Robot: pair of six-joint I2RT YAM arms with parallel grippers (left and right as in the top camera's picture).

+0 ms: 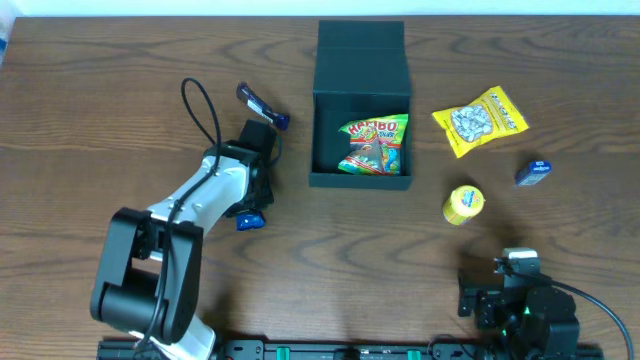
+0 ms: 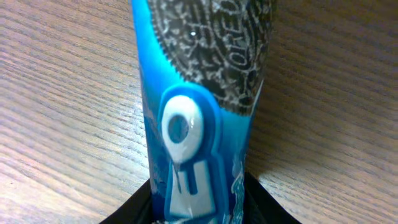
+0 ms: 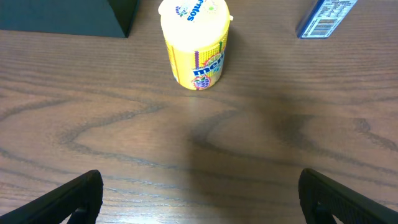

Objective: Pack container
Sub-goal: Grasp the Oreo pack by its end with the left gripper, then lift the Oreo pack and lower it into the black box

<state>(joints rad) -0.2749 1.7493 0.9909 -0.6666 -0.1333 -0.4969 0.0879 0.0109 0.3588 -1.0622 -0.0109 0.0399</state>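
The container (image 1: 326,120), a dark teal box, stands open at the back centre with its flap lid (image 1: 360,45) folded away; its corner also shows in the right wrist view (image 3: 62,15). A green Haribo bag (image 1: 375,145) lies inside. My left gripper (image 1: 256,165) is left of the box, low over the table. It is shut on a long blue Oreo packet (image 2: 199,93), whose near end sticks out past the fingers. In the left wrist view the black fingers (image 2: 264,202) press against both sides of the packet. My right gripper (image 3: 199,199) stands open near the front right, holding nothing.
A yellow snack packet (image 1: 480,120) lies right of the box. A yellow Mentos tub (image 1: 463,203) (image 3: 194,43) stands in front of it, just ahead of my right gripper (image 1: 510,290). A small blue box (image 1: 533,172) (image 3: 326,15) lies at the far right.
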